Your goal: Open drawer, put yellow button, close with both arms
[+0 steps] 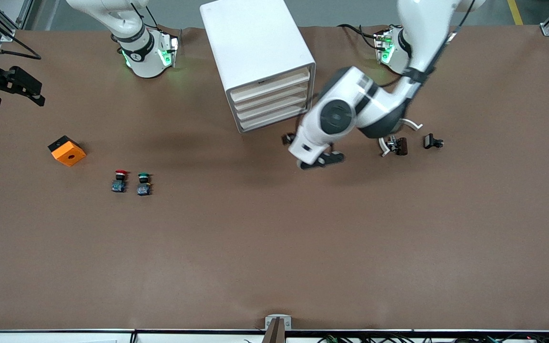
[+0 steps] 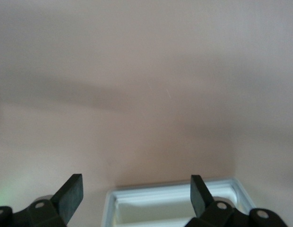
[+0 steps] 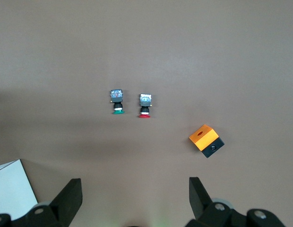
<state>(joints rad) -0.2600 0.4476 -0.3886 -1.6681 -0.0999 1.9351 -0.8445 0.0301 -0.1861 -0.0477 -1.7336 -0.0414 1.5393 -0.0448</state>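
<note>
The white cabinet (image 1: 255,43) stands between the two arm bases with its four cream drawers shut; the drawer (image 1: 270,87) is the uppermost. My left gripper (image 1: 309,151) hangs open just in front of the cabinet, at the corner toward the left arm's end. In the left wrist view a white-rimmed cabinet edge (image 2: 175,189) shows between the open fingers of the left gripper (image 2: 135,184). My right gripper (image 1: 36,94) waits open at the right arm's end of the table, holding nothing, and shows as the right gripper (image 3: 134,185) in its wrist view. The yellow button is out of view.
A red-capped button (image 1: 120,181) and a green-capped button (image 1: 143,184) stand side by side. An orange box (image 1: 67,150) lies beside them toward the right arm's end. Small dark parts (image 1: 395,145) and a black clip (image 1: 432,141) lie toward the left arm's end.
</note>
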